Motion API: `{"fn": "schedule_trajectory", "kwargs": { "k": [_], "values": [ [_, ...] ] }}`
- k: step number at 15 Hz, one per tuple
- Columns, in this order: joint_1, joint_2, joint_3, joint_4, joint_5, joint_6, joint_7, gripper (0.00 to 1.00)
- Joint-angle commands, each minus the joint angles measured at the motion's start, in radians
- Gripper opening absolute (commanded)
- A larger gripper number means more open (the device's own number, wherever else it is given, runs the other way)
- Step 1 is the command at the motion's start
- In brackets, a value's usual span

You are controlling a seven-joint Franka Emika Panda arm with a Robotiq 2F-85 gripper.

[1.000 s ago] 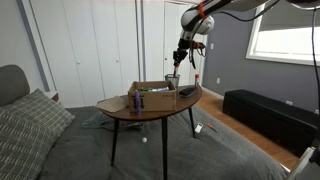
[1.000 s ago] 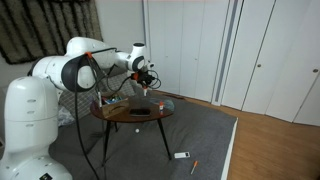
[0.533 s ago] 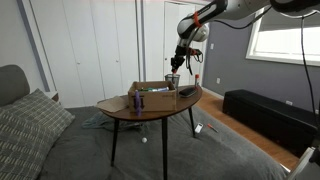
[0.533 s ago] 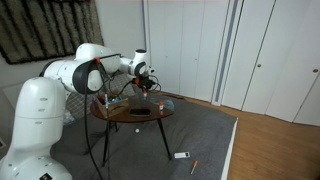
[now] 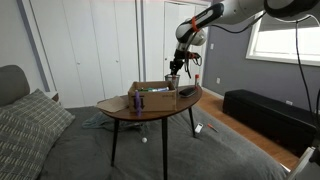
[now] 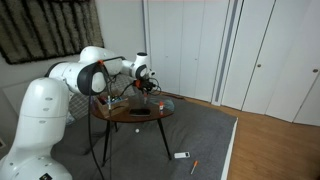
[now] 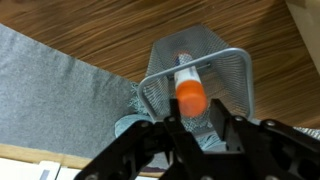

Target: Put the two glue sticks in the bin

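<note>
In the wrist view a glue stick [image 7: 189,88] with a white body and an orange cap sits between my gripper's [image 7: 196,122] fingertips. Its far end points down into the bin [image 7: 235,72], a small dark wire-mesh cup on the wooden table. The fingers are opening around the cap end. In both exterior views the gripper [image 5: 176,67] [image 6: 147,84] hangs just above the bin [image 5: 173,81], at the far side of the table. A second glue stick stands on the table near the bin.
The round wooden table [image 5: 150,110] [image 6: 135,113] also holds a brown cardboard box [image 5: 152,93] and a small purple object [image 5: 137,100] in front of it. Grey carpet [image 7: 50,90] lies below the table edge. A couch and cushion [image 5: 25,125] stand nearby.
The gripper has moved down and slightly sideways with the glue stick, from above the table to just over the bin's rim.
</note>
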Motion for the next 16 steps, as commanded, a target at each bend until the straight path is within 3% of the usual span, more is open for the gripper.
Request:
{"fn": "schedule_trajectory", "kwargs": {
  "k": [1,3,6,10,16],
  "values": [
    [-0.01,-0.006,0.019,0.046,0.002,-0.037,0.012,0.69],
    [-0.009,-0.021,0.018,0.057,0.001,-0.049,0.023,0.82],
    [-0.012,-0.069,0.001,0.042,-0.013,-0.074,0.047,0.89],
    [-0.03,-0.15,-0.04,-0.016,-0.038,-0.088,0.084,0.81],
    [-0.063,-0.238,-0.095,-0.118,-0.06,-0.094,0.131,0.84]
  ]
}}
